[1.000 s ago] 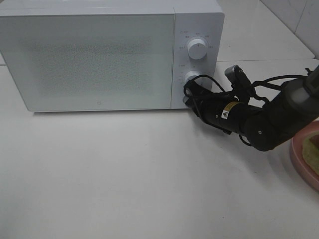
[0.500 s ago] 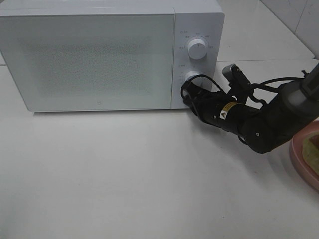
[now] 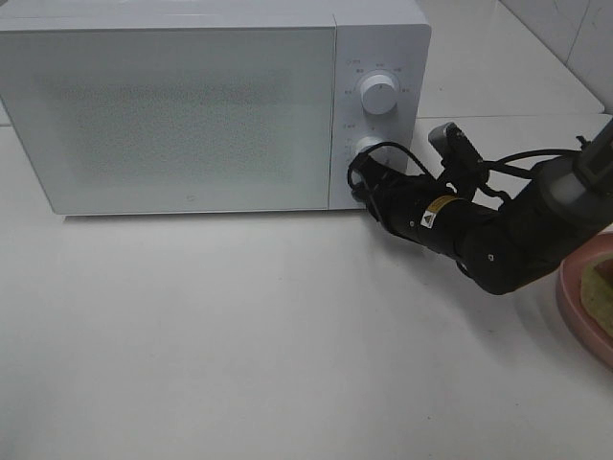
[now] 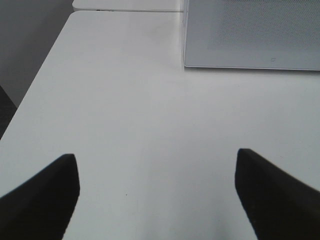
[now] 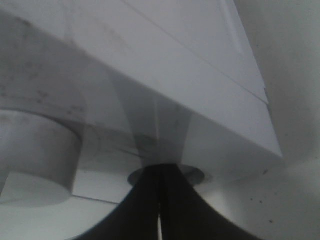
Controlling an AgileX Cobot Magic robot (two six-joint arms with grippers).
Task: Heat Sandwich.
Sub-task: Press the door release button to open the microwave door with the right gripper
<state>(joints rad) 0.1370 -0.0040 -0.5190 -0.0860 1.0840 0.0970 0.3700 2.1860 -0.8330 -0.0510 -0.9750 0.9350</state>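
left gripper [image 4: 156,167] spread wide, holding nothing, hangs over the white surface [image 3: 239,335]. the microwave [image 3: 182,115] stands ahead of it with its door shut. the microwave's right panel has an upper knob [image 3: 380,94] and a lower knob [image 3: 367,149]. right gripper [image 3: 358,189] is closed with nothing held, tip at the panel just below the lower knob. at the far right edge a pink plate [image 3: 573,299] sits on the surface, with the sandwich [image 3: 603,286] on it, mostly cut off, well apart from the right gripper.
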